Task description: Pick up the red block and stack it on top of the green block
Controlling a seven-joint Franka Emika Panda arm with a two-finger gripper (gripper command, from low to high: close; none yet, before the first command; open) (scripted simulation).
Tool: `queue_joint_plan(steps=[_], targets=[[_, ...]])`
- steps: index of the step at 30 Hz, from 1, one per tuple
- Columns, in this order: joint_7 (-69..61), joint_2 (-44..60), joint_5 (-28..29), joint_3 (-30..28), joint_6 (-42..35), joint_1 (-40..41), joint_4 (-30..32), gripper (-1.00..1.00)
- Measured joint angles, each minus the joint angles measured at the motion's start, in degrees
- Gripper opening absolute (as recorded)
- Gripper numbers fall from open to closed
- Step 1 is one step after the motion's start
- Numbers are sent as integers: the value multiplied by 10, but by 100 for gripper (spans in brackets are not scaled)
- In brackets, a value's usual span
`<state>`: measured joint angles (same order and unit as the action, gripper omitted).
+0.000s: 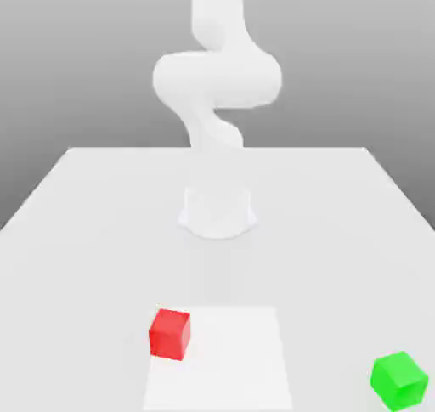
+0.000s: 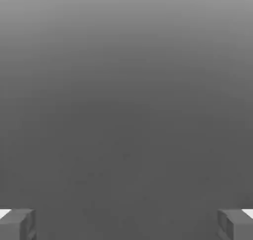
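Small bright red cube (image 1: 170, 334) sits at the edge of the bright white rectangular patch (image 1: 225, 359); small bright green cube (image 1: 399, 380) apart, near exterior view's right edge. Hand view shows gripper (image 2: 126, 225) fingers wide apart, partly cut off.

in the hand view we see our claw (image 2: 126, 226) with its two fingers (image 2: 25, 225) spread wide apart and nothing between them. behind them we have a plain grey backdrop (image 2: 126, 110), pale along one edge and fading smoothly to a darker grey. a small white patch shows beside each of the two fingers.
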<state>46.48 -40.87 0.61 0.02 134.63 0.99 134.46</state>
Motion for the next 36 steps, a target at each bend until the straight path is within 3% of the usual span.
queue_joint_plan(steps=[12,19,26,27,33,36], targets=[[25,256,20,-17,145,42,135,0],[16,401,0,-35,228,57,212,0],[-4,546,-29,-19,345,71,209,0],[-5,558,-31,-17,355,73,207,-100],[-4,564,-31,-16,360,73,206,-100],[0,525,-24,-20,327,70,212,-100]])
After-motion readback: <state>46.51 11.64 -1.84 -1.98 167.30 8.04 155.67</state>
